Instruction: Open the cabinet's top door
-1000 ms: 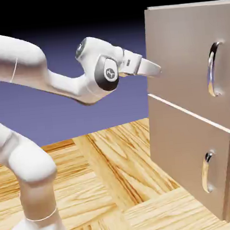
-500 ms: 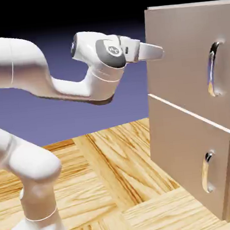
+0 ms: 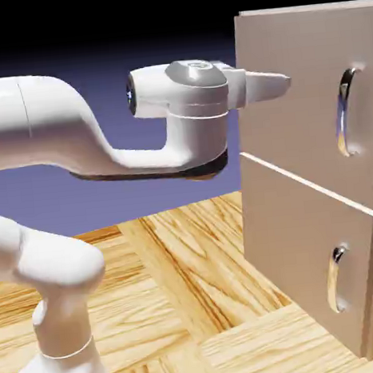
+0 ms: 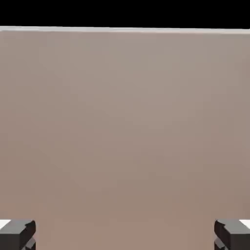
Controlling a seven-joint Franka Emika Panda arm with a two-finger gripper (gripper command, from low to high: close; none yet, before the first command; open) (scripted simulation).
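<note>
Open claw (image 3: 287, 80) nears the closed top door (image 3: 301, 90)

The claw has moved closer to the door and its wrist has turned level; its fingers are wide apart, holding nothing. The upper handle (image 3: 344, 114), near the door's right edge in the exterior view, is not reached (a sideways move seems needed). Compared with earlier, the door is unchanged.

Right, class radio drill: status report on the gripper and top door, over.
Gripper open, nothing between its tips. Top door shut, its handle ungripped. Nothing seen blocking the handle, over.
</note>
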